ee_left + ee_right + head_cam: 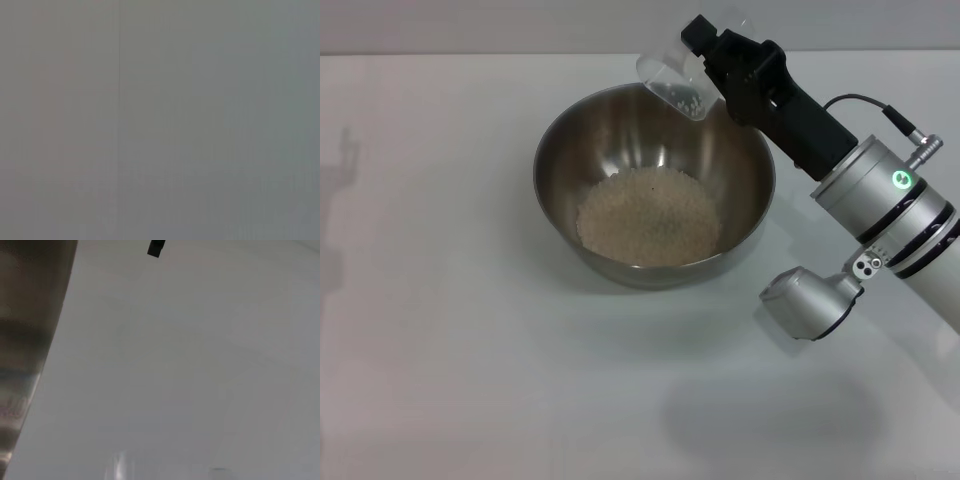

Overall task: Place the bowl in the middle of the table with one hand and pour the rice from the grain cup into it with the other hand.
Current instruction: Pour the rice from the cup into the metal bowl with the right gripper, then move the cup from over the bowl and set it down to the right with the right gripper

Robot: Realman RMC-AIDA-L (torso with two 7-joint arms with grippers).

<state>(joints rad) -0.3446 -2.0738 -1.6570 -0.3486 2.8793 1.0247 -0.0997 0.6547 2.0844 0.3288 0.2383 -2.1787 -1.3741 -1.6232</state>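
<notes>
The stainless-steel bowl (560,160) stands near the middle of the white table (440,330), with a heap of rice (648,215) in its bottom. Over the bowl's far right rim my right gripper (712,52) is shut on the clear grain cup (675,82), which is tipped mouth-down toward the bowl. A few grains still cling inside the cup. The bowl's outer wall (25,340) fills one edge of the right wrist view. My left gripper is out of view; the left wrist view shows only flat grey.
The right arm (880,215) reaches in from the right edge, its wrist camera hanging low over the table near the bowl's right side. A faint shadow lies at the far left of the table.
</notes>
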